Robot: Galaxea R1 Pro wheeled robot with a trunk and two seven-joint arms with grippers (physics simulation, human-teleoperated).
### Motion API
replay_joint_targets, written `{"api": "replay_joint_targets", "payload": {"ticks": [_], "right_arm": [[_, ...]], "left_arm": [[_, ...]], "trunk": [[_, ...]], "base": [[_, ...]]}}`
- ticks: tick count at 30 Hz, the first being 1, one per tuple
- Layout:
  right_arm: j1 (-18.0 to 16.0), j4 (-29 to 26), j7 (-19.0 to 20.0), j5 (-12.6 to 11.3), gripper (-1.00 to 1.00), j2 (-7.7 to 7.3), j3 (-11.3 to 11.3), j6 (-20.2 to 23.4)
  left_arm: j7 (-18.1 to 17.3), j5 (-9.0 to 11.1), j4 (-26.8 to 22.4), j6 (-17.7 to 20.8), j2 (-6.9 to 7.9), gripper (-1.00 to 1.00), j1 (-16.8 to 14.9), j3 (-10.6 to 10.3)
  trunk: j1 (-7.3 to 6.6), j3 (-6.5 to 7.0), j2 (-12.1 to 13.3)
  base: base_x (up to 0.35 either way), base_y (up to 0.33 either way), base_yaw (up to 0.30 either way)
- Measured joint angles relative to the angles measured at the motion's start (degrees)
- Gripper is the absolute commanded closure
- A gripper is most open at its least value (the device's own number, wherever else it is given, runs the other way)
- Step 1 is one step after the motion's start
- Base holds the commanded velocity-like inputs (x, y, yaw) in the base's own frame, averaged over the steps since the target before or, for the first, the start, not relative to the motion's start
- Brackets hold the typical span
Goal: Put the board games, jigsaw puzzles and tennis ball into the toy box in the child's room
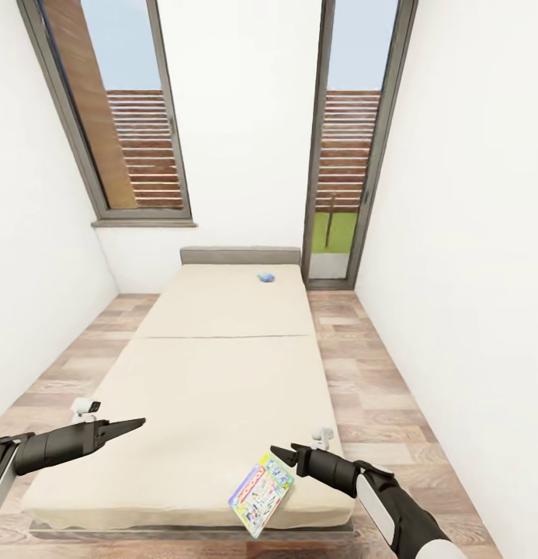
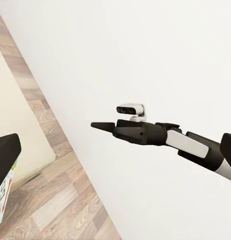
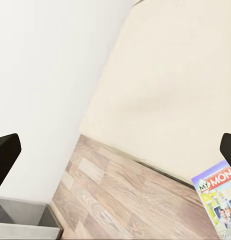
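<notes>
At the foot of the cream bed (image 1: pixel 222 373), in a white-walled room with a wood-plank floor (image 1: pixel 377 373), one Monopoly board game (image 1: pixel 261 492) lies at the mattress's near right corner, overhanging the edge. One small blue object (image 1: pixel 265 277), too small to identify, sits near the grey headboard (image 1: pixel 240 255). The right gripper (image 1: pixel 282 455) hovers just beside the Monopoly box, fingers open. The left gripper (image 1: pixel 127 428) hangs over the bed's near left side, fingers also open. Two tall windows (image 1: pixel 125 116) flank the far wall.
</notes>
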Motion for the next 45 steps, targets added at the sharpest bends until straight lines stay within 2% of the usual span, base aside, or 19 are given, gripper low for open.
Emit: {"api": "replay_joint_targets", "payload": {"ticks": [8, 16, 29, 45], "right_arm": [[0.0, 0.0, 0.0, 0.0, -1.0, 0.0, 0.1, 0.0], [0.1, 0.0, 0.0, 0.0, -1.0, 0.0, 0.1, 0.0], [0.0, 0.0, 0.0, -0.1, -1.0, -0.08, -0.2, 0.0], [0.0, 0.0, 0.0, -0.3, -1.0, -0.12, -0.2, 0.0]], "left_arm": [[0.0, 0.0, 0.0, 0.0, -0.06, -1.0, 0.0, 0.0], [0.0, 0.0, 0.0, 0.0, -0.08, -1.0, 0.0, 0.0], [0.0, 0.0, 0.0, 0.0, -0.08, -1.0, 0.0, 0.0], [0.0, -0.1, 0.0, 0.6, -0.18, -1.0, 0.0, -0.2]], "trunk": [[0.0, 0.0, 0.0], [0.0, 0.0, 0.0], [0.0, 0.0, 0.0], [0.0, 0.38, 0.0]], "base": [[0.0, -0.17, 0.205], [0.0, -0.18, 0.043], [0.0, -0.059, 0.0], [0.0, -0.074, -0.092]]}}
